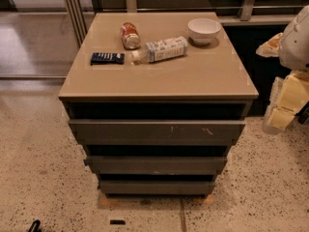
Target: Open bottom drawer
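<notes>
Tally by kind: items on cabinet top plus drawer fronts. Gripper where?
Drawer fronts: 3 (bottom drawer lowest)
Red can: 1
Plastic bottle: 1
White bowl: 1
Dark packet: 1
Total: 7
Gripper: right edge, beside the cabinet, apart from the drawers
</notes>
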### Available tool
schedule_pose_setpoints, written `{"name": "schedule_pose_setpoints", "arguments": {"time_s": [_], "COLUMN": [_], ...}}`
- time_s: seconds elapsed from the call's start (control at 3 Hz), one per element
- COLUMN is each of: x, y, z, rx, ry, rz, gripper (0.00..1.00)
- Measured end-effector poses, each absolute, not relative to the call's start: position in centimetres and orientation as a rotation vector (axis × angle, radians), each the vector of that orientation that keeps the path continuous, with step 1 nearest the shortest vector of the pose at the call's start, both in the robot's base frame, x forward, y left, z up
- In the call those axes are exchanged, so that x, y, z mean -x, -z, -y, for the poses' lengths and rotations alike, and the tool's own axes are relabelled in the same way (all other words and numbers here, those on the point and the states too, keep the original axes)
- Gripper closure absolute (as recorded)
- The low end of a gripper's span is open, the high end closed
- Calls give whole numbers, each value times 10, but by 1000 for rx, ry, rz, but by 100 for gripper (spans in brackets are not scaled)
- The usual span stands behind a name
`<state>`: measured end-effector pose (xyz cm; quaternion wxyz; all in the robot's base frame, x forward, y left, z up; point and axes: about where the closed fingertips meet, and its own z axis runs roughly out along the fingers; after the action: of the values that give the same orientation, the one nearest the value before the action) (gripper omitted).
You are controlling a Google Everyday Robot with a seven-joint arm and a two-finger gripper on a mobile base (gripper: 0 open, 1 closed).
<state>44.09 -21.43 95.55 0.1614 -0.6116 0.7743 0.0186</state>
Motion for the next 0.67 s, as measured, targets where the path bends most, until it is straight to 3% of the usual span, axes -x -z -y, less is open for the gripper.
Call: {"name": "schedule_pose_setpoints", "arguments": {"time_s": [0.67], "x": [-437], "y": [-953], "z": [214], "rx": [1671], "ry": [-72], "rz": [-2176], "gripper": [0]}}
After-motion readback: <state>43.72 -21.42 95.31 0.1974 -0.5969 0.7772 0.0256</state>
